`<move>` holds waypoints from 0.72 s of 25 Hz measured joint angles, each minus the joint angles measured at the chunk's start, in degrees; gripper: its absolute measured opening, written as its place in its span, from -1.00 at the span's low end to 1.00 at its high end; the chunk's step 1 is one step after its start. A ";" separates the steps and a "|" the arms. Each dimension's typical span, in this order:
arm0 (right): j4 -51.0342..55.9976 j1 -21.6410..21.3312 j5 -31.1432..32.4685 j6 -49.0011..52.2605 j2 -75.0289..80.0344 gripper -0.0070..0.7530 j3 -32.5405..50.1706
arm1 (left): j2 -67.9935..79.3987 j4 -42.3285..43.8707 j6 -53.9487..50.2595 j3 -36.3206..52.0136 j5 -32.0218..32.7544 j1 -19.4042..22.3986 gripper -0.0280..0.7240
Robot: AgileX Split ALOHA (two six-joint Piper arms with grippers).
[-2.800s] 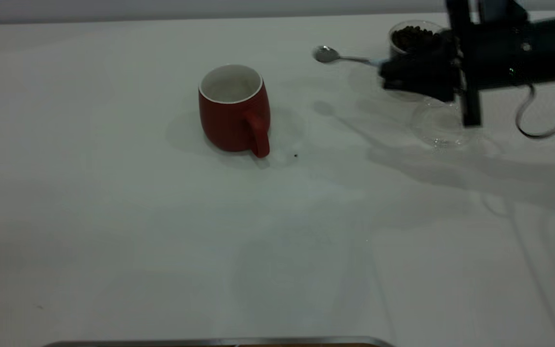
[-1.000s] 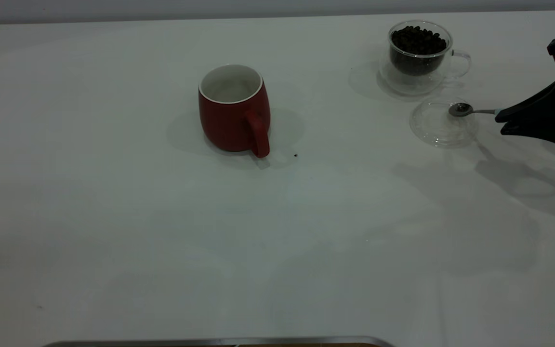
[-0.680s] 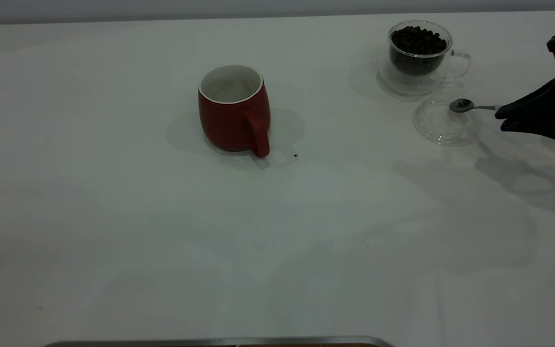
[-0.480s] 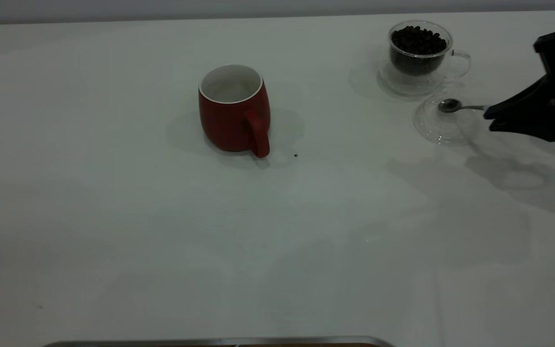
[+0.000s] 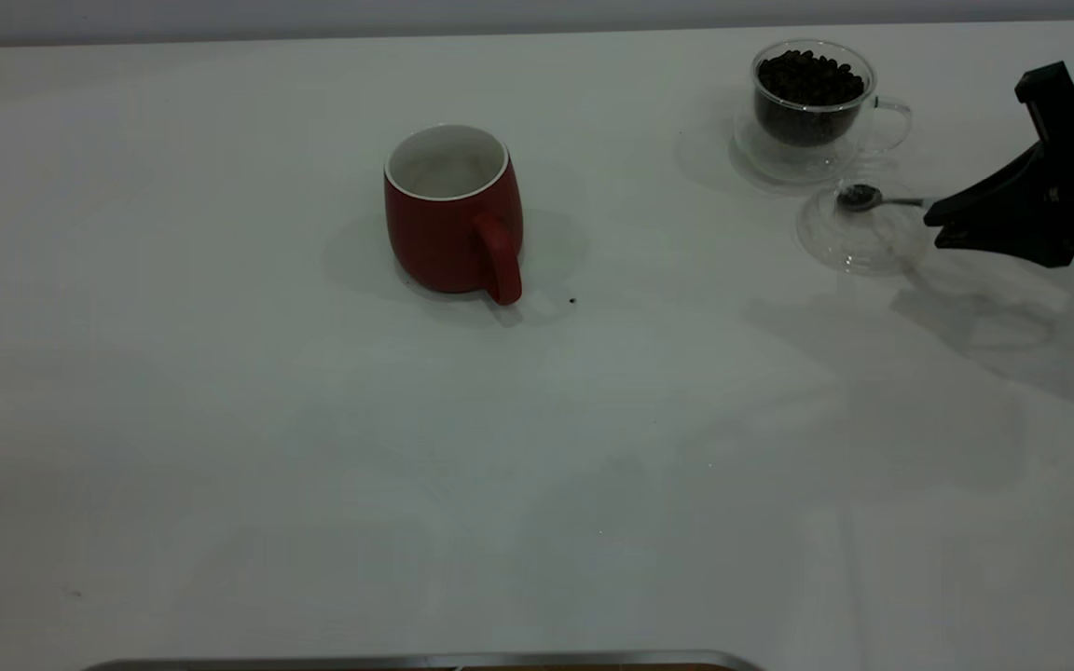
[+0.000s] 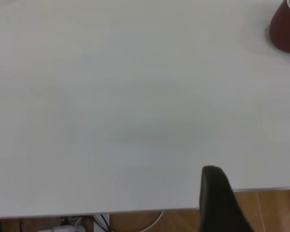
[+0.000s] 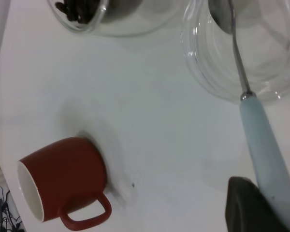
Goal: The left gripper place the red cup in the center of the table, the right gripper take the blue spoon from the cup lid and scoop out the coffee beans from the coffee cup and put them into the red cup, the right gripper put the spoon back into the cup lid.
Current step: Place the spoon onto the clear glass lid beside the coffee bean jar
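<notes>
**A:** At the table's (image 5: 220, 447) right edge, what is the right gripper (image 5: 936, 222) doing?

**B:** Its jaws are pinched on the pale handle of the blue spoon (image 5: 877, 198). The stem runs level toward the left arm's side; the metal bowl sits over the far rim of the cup lid (image 5: 859, 244). Contact with the glass: cannot tell.

**A:** Wrist view agrees?

**B:** Yes. The blue spoon (image 7: 261, 130) reaches from the black fingertip (image 7: 246, 205) out over the cup lid (image 7: 208, 72).

**A:** Coffee cup?

**B:** The coffee cup (image 5: 812, 112) stands upright just behind the lid, coffee beans (image 5: 809, 76) heaped near its rim, handle toward the right arm.

**A:** Red cup?

**B:** The red cup (image 5: 453, 219) stands upright near mid-table, well apart from the lid, handle toward the camera. A dark speck (image 5: 572, 301) lies beside it.

**A:** Left gripper?

**B:** One dark finger (image 6: 220, 203) shows clearly, at the table edge. Jaw state: part open.
</notes>
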 joint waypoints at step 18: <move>0.10 0.00 1.49 -5.37 3.14 -0.73 -0.18 | 0.00 0.00 0.12 0.00 0.00 0.00 0.27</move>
